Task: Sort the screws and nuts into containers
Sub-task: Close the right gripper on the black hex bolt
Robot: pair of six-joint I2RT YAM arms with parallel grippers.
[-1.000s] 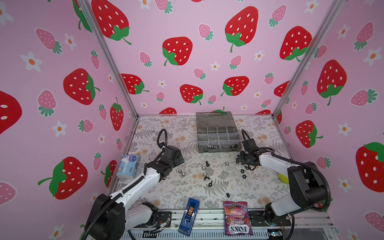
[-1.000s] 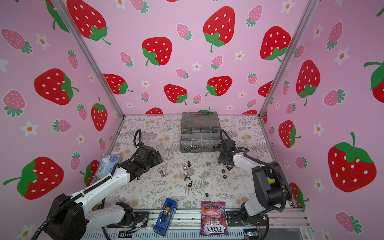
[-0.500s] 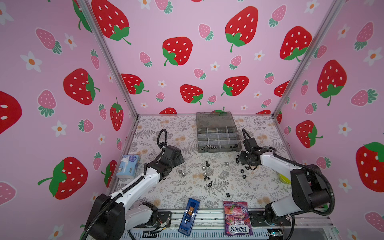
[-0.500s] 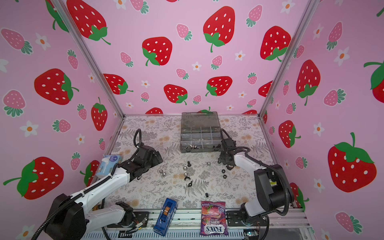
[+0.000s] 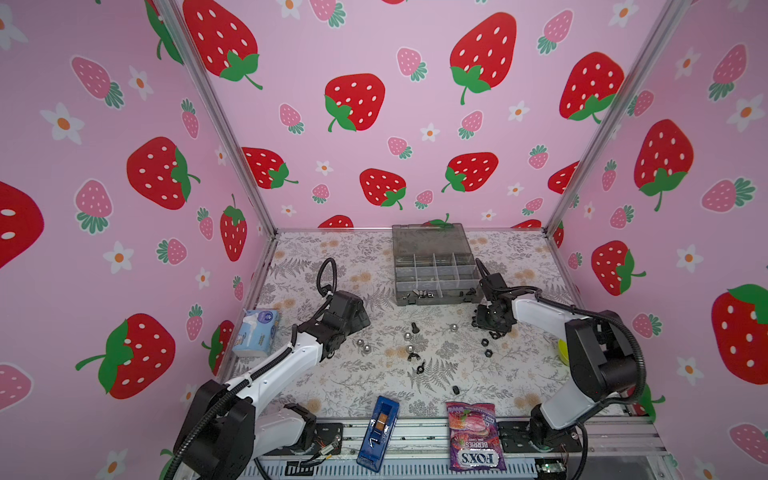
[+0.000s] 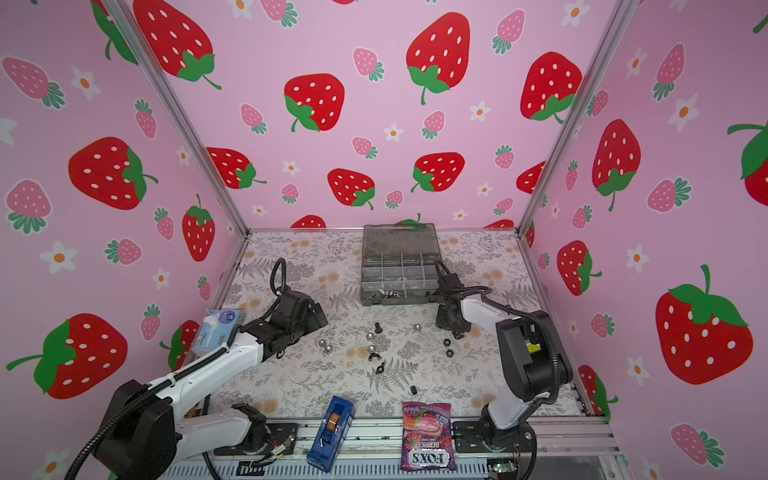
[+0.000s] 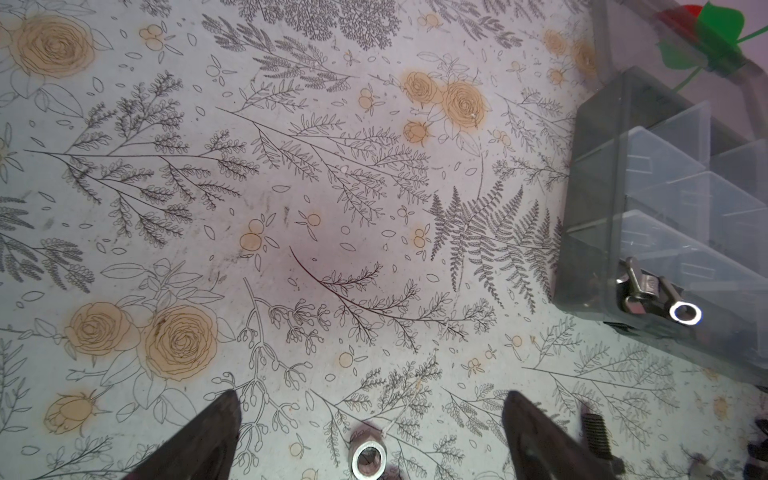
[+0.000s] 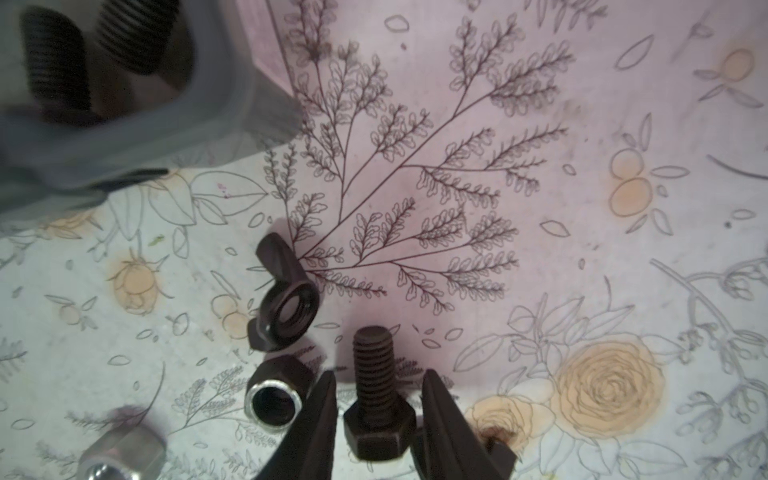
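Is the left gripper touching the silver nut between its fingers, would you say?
Apart. The left wrist view shows bare table separating the silver nut from the left gripper's fingers.

Jaws of right gripper (image 8: 378,374) parted from shut; fingertips now flank black hex-head metal bolt (image 8: 379,432), narrow gaps either side.

Robot test booth: strawberry-papered walls (image 5: 374,124), aluminium frame (image 5: 218,116).

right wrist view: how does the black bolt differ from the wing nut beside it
The bolt has a threaded shank and hex head; the wing nut is a ring with wings. The bolt lies between the fingers of the right gripper; the wing nut lies outside them. Both are black.
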